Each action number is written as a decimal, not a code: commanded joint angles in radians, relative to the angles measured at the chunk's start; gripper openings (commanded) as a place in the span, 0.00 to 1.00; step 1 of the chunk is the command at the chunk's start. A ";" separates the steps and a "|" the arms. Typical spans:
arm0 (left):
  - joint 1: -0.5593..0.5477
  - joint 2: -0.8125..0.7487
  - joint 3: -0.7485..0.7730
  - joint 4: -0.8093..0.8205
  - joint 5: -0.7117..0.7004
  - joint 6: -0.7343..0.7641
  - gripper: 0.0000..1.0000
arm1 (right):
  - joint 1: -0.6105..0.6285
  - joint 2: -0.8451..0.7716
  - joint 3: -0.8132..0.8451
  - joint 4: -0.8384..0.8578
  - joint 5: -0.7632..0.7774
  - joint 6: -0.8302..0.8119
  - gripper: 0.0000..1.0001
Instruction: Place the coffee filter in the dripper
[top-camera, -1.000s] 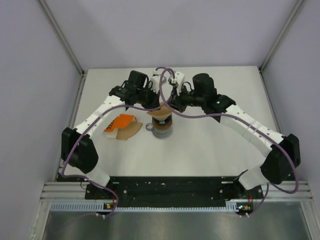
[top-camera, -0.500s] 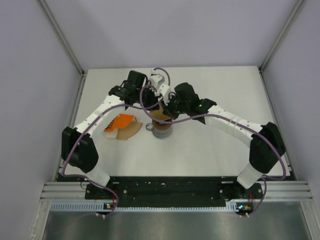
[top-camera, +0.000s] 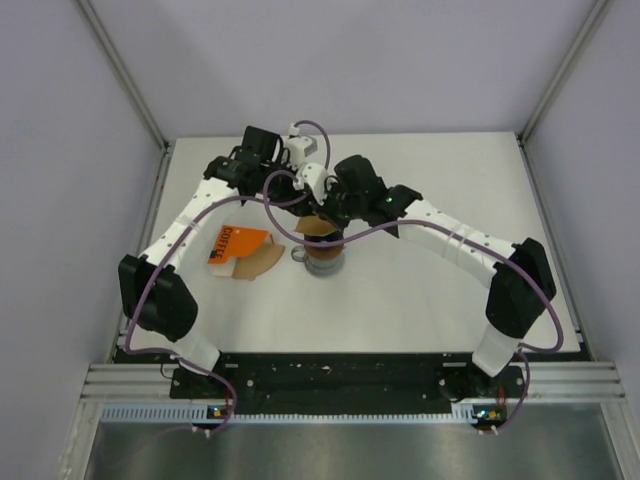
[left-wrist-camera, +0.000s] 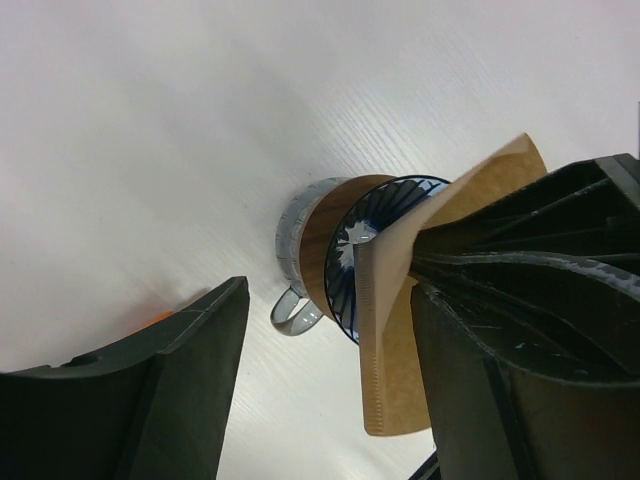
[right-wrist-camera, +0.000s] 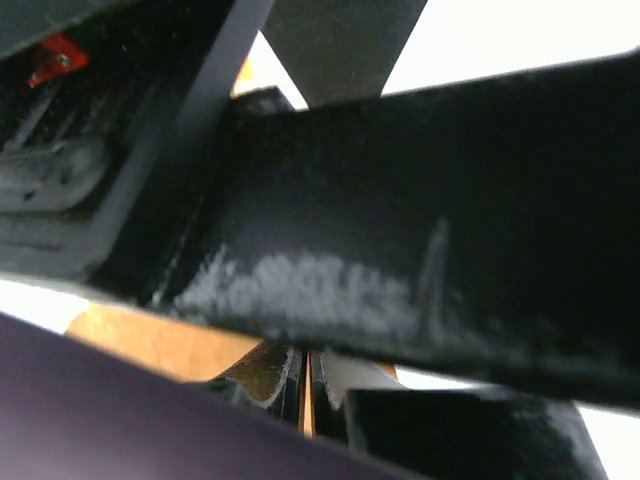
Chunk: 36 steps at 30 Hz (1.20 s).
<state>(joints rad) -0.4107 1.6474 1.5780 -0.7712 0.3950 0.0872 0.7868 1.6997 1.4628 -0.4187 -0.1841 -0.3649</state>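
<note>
The coffee filter (top-camera: 318, 228), a tan paper cone, hangs just above the blue ribbed dripper (left-wrist-camera: 385, 235), its lower edge reaching into the dripper's mouth. My right gripper (top-camera: 326, 207) is shut on the filter; in the right wrist view a thin tan edge (right-wrist-camera: 307, 385) shows pinched between the jaws. My left gripper (left-wrist-camera: 330, 292) stands open around the filter (left-wrist-camera: 395, 340), whose paper lies close to the right finger (left-wrist-camera: 500, 400) while the left finger (left-wrist-camera: 140, 400) is well apart. The dripper sits in a brown ring (left-wrist-camera: 322, 245) on a grey mug (left-wrist-camera: 292, 245).
An orange packet (top-camera: 236, 242) with a stack of tan papers (top-camera: 260, 262) lies left of the mug (top-camera: 322, 262). The mug's handle (left-wrist-camera: 290, 312) points toward the packet. Both wrists crowd together over the mug near the table's far middle.
My left gripper has opened and let go of the filter, its wrist drawing back. The right arm swung left and now pinches the filter over the dripper.
</note>
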 joint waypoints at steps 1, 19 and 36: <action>0.023 -0.038 0.102 0.017 0.177 0.011 0.74 | 0.032 0.080 0.037 -0.173 -0.002 -0.069 0.00; 0.326 -0.021 0.014 0.098 0.371 -0.233 0.75 | 0.046 0.149 0.109 -0.273 -0.008 -0.085 0.00; 0.378 -0.162 -0.229 0.116 0.317 -0.498 0.63 | 0.077 0.348 0.326 -0.440 0.080 -0.013 0.00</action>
<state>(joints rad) -0.0319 1.5768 1.3781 -0.6800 0.7166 -0.3534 0.8425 2.0029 1.7531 -0.8146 -0.1375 -0.4053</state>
